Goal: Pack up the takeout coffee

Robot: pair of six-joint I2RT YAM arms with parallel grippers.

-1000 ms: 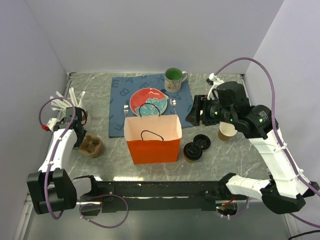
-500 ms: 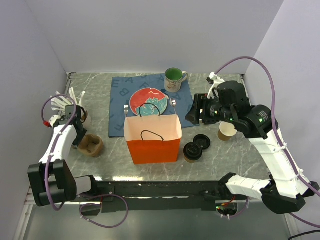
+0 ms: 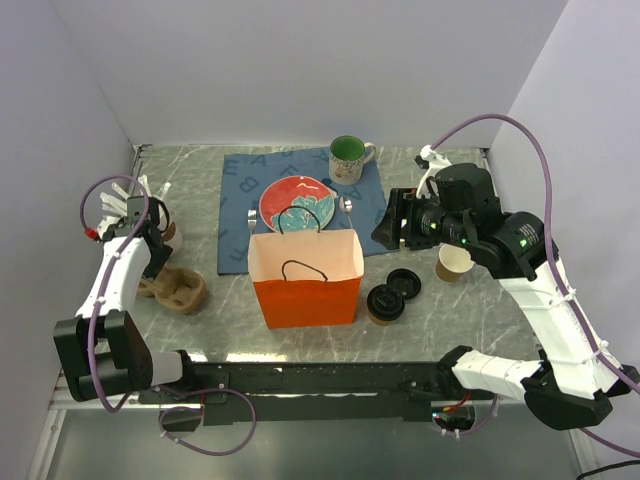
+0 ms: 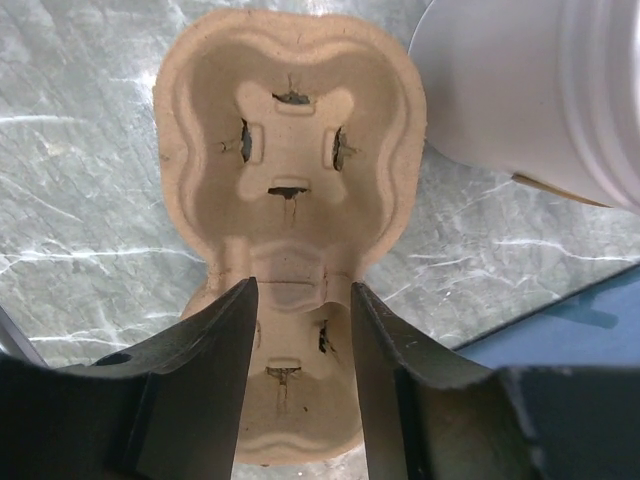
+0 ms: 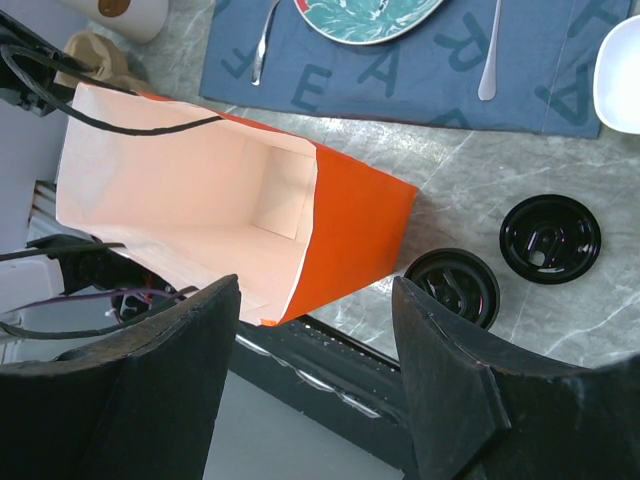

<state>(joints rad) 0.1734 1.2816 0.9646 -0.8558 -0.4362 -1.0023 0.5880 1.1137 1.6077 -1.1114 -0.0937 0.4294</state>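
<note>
Stretching between pale lilac walls (image 3: 300, 70), a grey veined marble tabletop (image 3: 445, 322).

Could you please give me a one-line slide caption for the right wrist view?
Open right gripper hovers above the orange paper bag, black-lidded takeout coffee and loose round black lid.

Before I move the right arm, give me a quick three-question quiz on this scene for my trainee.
1. True or false: the bag already has something inside.
2. Fill in: seen from the top camera, the coffee stands to the bag's ____.
3. The right gripper is: A) open, with nothing held B) shut on the bag C) shut on the coffee.
Key: 1 false, the right wrist view shows it empty. 2 right. 3 A.
</note>
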